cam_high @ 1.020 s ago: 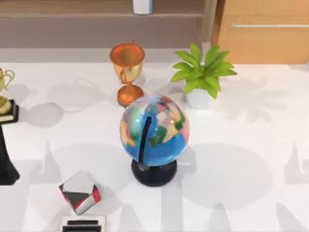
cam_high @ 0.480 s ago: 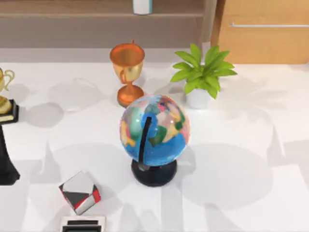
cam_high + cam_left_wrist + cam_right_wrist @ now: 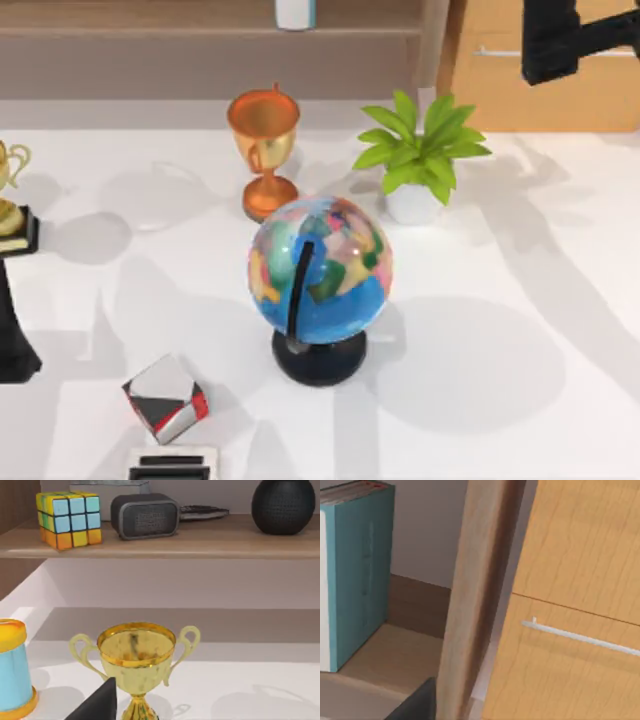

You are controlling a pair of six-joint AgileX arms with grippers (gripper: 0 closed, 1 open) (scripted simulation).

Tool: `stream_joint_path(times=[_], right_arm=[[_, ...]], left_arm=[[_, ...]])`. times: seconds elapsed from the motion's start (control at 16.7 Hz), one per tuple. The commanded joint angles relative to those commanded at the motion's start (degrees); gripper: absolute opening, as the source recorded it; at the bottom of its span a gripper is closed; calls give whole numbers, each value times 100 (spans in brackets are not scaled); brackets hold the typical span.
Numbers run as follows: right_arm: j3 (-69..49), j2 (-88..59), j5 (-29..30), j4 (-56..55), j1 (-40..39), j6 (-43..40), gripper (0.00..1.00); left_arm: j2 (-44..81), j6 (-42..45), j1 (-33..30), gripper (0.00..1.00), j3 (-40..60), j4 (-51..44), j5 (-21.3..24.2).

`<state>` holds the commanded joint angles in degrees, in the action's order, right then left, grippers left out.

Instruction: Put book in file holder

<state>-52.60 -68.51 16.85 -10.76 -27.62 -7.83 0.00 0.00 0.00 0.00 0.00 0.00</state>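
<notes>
Noted the book [image 3: 357,575] upright on the back shelf [image 3: 395,655], long axis vertical, light-blue cover facing out, white page edges along one side. Logged it also in the top view as a white-and-blue stub [image 3: 295,12] at the far edge, behind the copper trophy [image 3: 263,150] and left of the wooden post [image 3: 432,40].

Found the right arm [image 3: 556,40] high at the far right, over the cabinet front [image 3: 540,95]. Placed the book to that arm's left, across the post, so judged any reach to run leftward and past the post. Judged the right arm the nearer and better aimed. Caught just a dark sliver of the right hand [image 3: 420,704]; could not tell its state.

Recorded the left arm [image 3: 12,340] parked at the worktop's left edge beside the gold trophy [image 3: 136,660], left hand [image 3: 100,702] likewise a dark sliver, state not readable.

Got the book's upright stance and page edges from the right wrist view alone; got the layout of globe [image 3: 320,275], plant [image 3: 420,150] and arm from above. Spotted a white-and-black item [image 3: 170,462] cut off at the near edge; could not confirm it as the file holder.
</notes>
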Motion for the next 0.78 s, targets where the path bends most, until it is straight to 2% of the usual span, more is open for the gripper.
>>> stream_joint_path(times=[0.42, 0.78], right_arm=[[-3443, -4601, 1610, -1169, -1097, 263, 100], [-5136, -6642, 2614, -1967, -1444, 668, 100]], left_arm=[[0, 0, 0, 100, 0, 0, 0], [0, 0, 0, 100, 0, 0, 0]])
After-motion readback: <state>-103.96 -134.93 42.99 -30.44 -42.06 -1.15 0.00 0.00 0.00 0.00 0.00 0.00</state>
